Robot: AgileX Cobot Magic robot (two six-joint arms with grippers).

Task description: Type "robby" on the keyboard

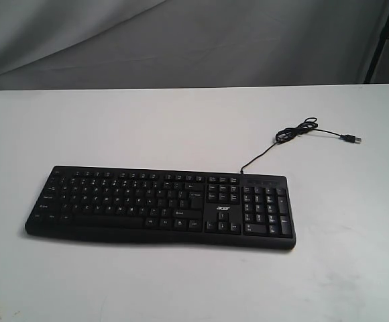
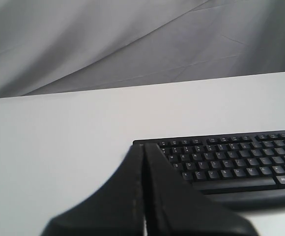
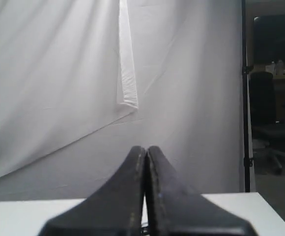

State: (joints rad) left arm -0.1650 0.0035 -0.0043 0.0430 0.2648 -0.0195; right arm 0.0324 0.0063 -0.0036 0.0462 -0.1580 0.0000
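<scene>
You have the keyboard (image 1: 161, 204) flat on the white table (image 1: 147, 127), with its cable (image 1: 275, 142) trailing behind the number-pad end. Your left claw (image 2: 144, 146) is clenched on nothing and faces the keyboard. Your right claw (image 3: 146, 148) is likewise clenched and faces the grey backdrop (image 3: 59, 98).

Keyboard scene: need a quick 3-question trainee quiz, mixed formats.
1. True or false: the plug on the keyboard cable is plugged in.
2. The left gripper is: A) open, B) shut with nothing in it, C) shut on the cable.
3. Which wrist view shows the keyboard?
Key: 1 false, the plug lies loose on the table. 2 B. 3 left wrist view.
</scene>
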